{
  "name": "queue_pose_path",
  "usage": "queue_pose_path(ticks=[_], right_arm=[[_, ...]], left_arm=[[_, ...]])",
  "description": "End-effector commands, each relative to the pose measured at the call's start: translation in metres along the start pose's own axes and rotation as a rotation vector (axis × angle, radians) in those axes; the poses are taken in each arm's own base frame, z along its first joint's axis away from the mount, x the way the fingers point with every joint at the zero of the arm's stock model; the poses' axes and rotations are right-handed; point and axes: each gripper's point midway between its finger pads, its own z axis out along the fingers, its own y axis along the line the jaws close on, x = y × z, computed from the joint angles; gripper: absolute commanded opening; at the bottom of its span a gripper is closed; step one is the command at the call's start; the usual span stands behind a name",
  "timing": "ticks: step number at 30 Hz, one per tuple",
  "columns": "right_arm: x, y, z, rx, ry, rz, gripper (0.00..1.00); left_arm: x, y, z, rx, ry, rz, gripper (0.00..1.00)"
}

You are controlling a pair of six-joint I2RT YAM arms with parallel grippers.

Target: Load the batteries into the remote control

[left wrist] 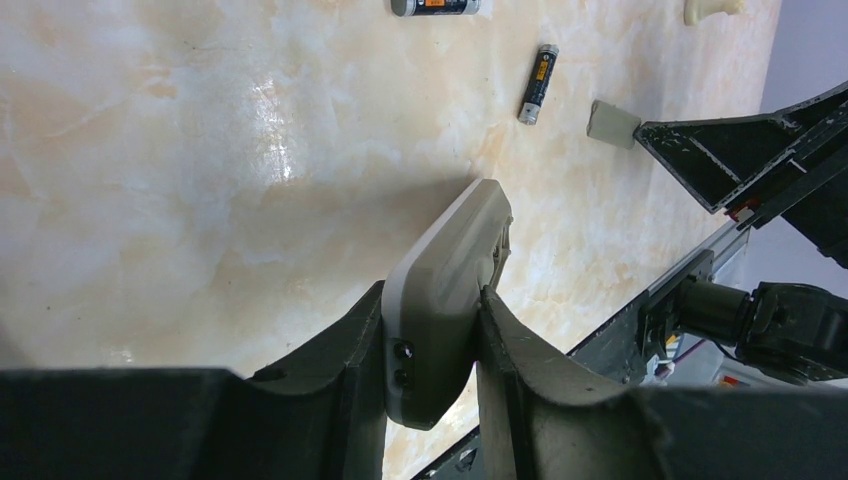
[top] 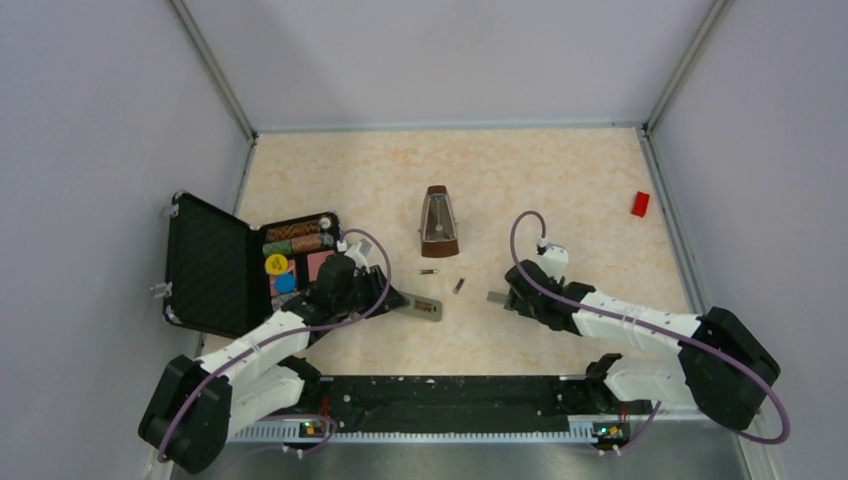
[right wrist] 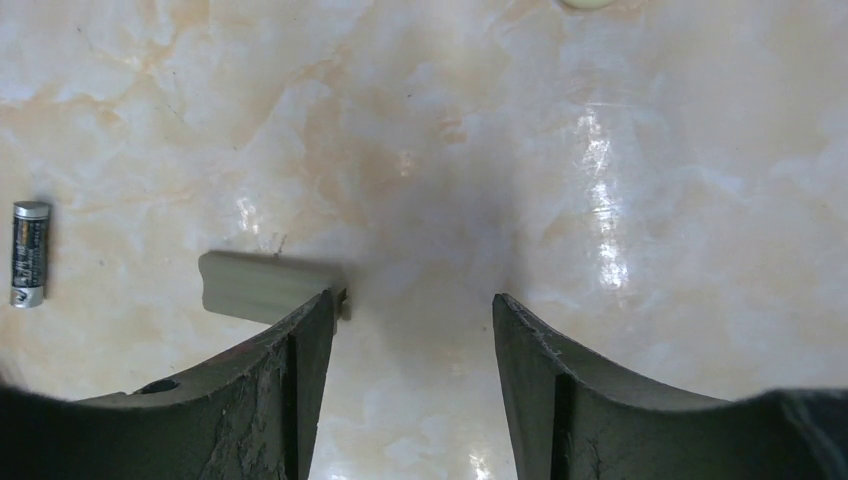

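My left gripper (top: 398,298) is shut on the remote control (top: 428,308), gripping its near end by the edges with the grey back showing; in the left wrist view the remote (left wrist: 455,270) sticks out from between the fingers (left wrist: 345,350) just above the table. Two small dark batteries lie loose on the table, one (top: 428,271) left of the other (top: 459,286); both show in the left wrist view (left wrist: 434,6) (left wrist: 538,84). My right gripper (top: 508,296) is open and empty over the table (right wrist: 412,305). Its left finger sits at the end of the flat grey cover piece (right wrist: 262,285).
A brown metronome (top: 438,222) stands behind the batteries. An open black case (top: 215,265) holding several small items lies at the left. A red block (top: 640,204) lies at the far right. The cover piece (top: 496,297) lies between the two grippers.
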Motion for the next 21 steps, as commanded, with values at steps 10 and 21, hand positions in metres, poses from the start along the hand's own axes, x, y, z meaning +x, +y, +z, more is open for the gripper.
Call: queue_pose_path(ticks=[10, 21], right_arm=[[-0.030, 0.082, -0.055, -0.479, -0.030, -0.191, 0.61], [-0.011, 0.158, -0.154, -1.194, -0.011, -0.447, 0.71]], left_arm=[[0.003, -0.015, -0.011, 0.092, 0.039, 0.237, 0.00], [0.009, -0.090, -0.036, 0.515, 0.027, 0.378, 0.00]])
